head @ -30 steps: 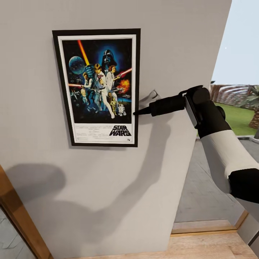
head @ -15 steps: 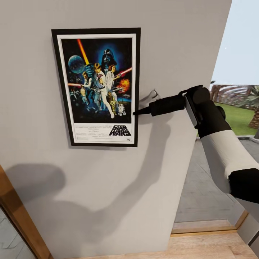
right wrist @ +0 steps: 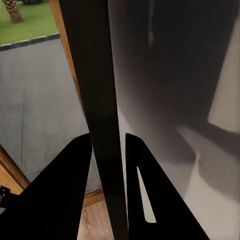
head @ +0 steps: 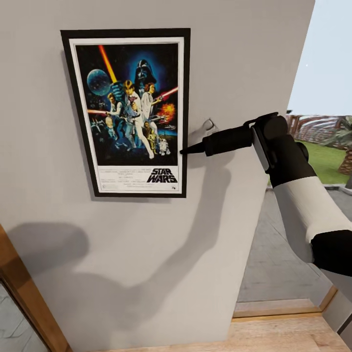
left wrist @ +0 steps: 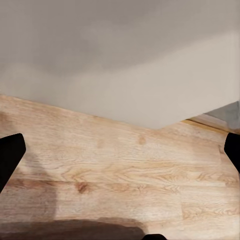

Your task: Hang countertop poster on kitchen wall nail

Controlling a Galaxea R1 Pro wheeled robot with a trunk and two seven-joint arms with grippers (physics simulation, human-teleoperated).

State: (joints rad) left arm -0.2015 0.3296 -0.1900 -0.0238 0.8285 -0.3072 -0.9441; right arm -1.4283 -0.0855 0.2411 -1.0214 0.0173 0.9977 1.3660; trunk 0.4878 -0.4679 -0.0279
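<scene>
From the head camera I have the Star Wars poster [head: 128, 112] in the upper left of the frame, held just off the light grey wall [head: 234, 63]. It sits upright but slightly askew, its top edge running a little wider to the left than its bottom edge. My right gripper [head: 186, 151] reaches in from the right side of the frame, its black tip meeting the poster's right edge at about the height of the small white droid figure, just above the black "STAR WARS" logo. The arm behind it, black at the wrist and white further back, runs down toward the lower right corner. Its shadow falls across the wall below and to the right of the poster.

In the right wrist camera the poster's black frame [right wrist: 97, 100] runs edge-on as a dark strip down the middle, and the two black fingers [right wrist: 65, 195] sit on either side of it, pressed close, so the right gripper is clamped on the poster's frame. The grey wall fills the right of that picture; paved ground and a patch of grass show at the left.

The left wrist camera looks at a wooden floor [left wrist: 120, 175] meeting the wall base. The left gripper's fingertips [left wrist: 10, 155] stand far apart at the two side edges, released and holding nothing.

At the right edge of the head view I can see a lawn [head: 325, 161] and sky outside.
</scene>
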